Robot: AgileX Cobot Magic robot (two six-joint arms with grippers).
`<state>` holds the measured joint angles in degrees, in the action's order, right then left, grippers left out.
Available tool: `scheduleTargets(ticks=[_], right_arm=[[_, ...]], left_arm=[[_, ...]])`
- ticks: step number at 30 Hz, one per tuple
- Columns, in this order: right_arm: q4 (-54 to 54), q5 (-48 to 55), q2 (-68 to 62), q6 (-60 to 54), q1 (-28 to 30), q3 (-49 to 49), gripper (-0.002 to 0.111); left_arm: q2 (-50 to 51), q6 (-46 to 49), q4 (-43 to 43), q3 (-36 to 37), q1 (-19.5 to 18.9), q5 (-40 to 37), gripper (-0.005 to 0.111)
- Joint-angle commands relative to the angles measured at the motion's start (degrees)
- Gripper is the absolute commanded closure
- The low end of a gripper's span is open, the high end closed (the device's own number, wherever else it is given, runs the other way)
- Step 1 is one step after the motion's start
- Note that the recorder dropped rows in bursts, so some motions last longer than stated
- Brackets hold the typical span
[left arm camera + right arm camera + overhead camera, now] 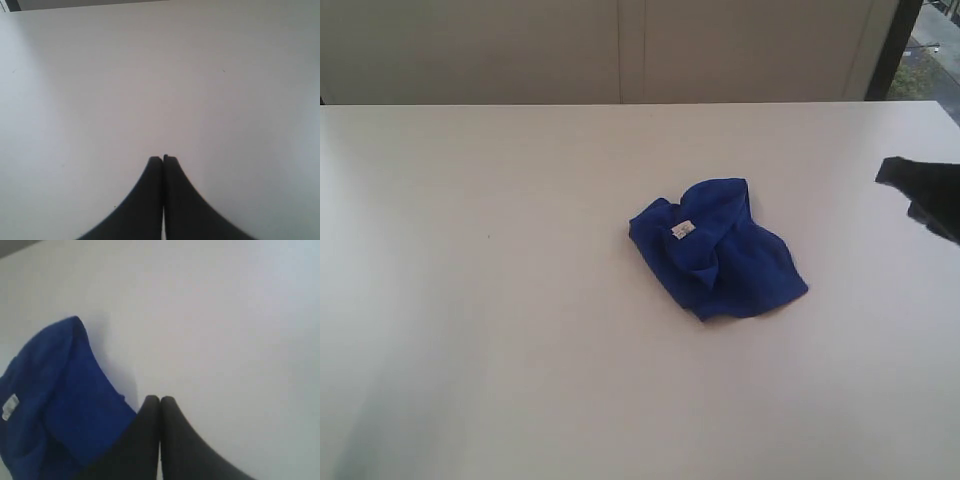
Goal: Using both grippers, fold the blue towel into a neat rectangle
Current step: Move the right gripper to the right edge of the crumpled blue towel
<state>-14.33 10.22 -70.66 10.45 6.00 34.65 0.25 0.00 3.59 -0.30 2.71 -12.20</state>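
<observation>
Lying crumpled, blue towel (715,250) near right tool (160,397), untouched, left tool (163,158) apart, both closed, empty.

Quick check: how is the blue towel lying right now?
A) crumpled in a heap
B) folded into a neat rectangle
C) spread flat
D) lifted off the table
A: the blue towel sits bunched in a rumpled heap on the table, folds overlapping and its white tag showing.

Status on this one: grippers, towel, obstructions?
Left gripper shut, empty, over table. Right gripper shut, empty, off the towel. Blue towel crumpled mid-table, white tag showing. No obstruction seen.
</observation>
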Motion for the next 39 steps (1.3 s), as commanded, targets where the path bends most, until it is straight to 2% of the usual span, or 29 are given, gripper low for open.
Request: scheduleTargets(ticks=[1,6,12,21,30,39], right_arm=[[-3.6,0.4,-6.4,0.2,-0.2,0.1,0.108],[-6.0,0.6,-12.2,-0.3,-2.2,0.8,0.108],[-6.9,6.0,-17.6,-3.2,-6.0,7.0,0.108],[-9.2,2.7,-25.8,-2.7,-6.0,7.6,0.107],[-10.4,0.0,-29.3,-2.7,-6.7,8.9,0.085],[-10.5,0.0,-32.4,-2.9,-7.3,11.6,0.084]], left_arm=[[-0.3,0.0,0.4,0.3,-0.2,0.2,0.107],[-0.3,0.0,0.4,0.3,-0.2,0.2,0.107],[-0.3,0.0,0.4,0.3,-0.2,0.2,0.107],[-0.3,0.0,0.4,0.3,-0.2,0.2,0.107],[-0.3,0.0,0.4,0.3,-0.2,0.2,0.107],[-0.3,0.0,0.4,0.3,-0.2,0.2,0.107]])
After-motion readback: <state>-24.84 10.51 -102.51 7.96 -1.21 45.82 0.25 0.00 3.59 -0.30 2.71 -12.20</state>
